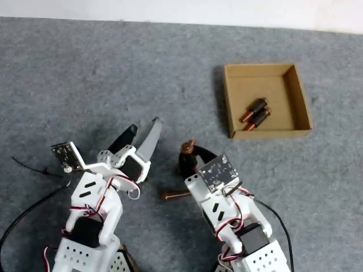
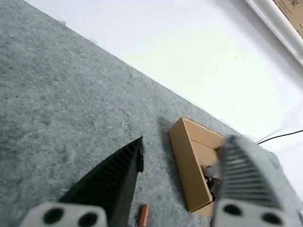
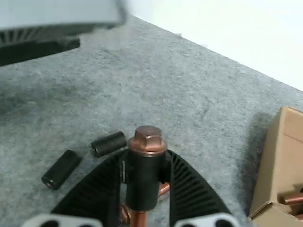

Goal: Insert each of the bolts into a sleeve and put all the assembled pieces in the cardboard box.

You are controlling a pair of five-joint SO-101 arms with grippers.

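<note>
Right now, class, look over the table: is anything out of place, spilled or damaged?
Nothing stands out. The right gripper holds a sleeve upright with a bolt in it; two assembled pieces lie inside the cardboard box; a loose bolt and two empty sleeves lie flat on the carpet, unassembled.

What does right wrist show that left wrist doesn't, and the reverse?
Right wrist: right tool shut on a sleeve with a bolt seated in it, and two loose sleeves lying on the carpet. Left wrist: the open, empty gap of the left tool, a loose bolt lying on the carpet, a black cable past the carpet's edge. Both: the cardboard box with assembled pieces in it, the carpet, and the left tool, which looms close in right wrist.
</note>
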